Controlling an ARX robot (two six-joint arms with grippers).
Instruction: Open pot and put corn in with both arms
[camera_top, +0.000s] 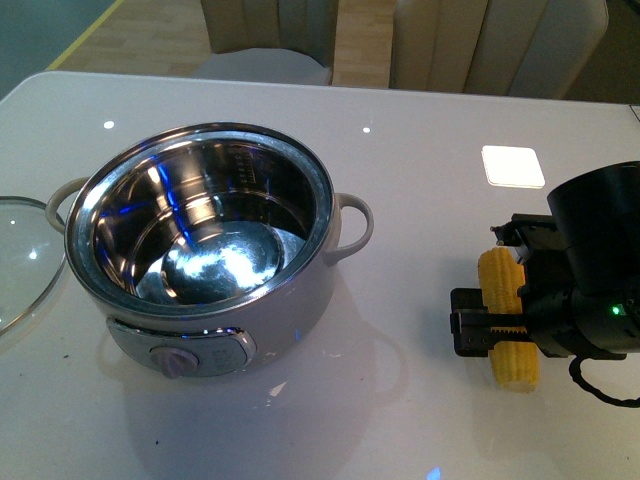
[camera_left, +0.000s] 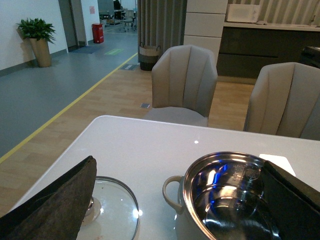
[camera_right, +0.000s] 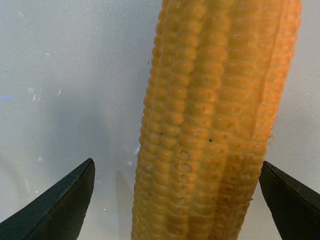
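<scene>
The cream-white pot (camera_top: 290, 300) stands open at the table's left of centre, its steel interior bare; it also shows in the left wrist view (camera_left: 220, 195). Its glass lid (camera_top: 20, 255) lies flat on the table to the pot's left, and the lid shows in the left wrist view (camera_left: 112, 207). The yellow corn (camera_top: 505, 320) lies on the table at the right. My right gripper (camera_top: 500, 335) is open and straddles the corn, which fills the right wrist view (camera_right: 210, 125) between the fingertips (camera_right: 65, 200) without touching them. My left gripper (camera_left: 180, 200) is open and empty, above the lid and pot.
A white square patch (camera_top: 512, 166) lies on the table behind the right arm. Two grey chairs (camera_left: 185, 80) stand beyond the table's far edge. The table top (camera_top: 420, 180) is white and glossy.
</scene>
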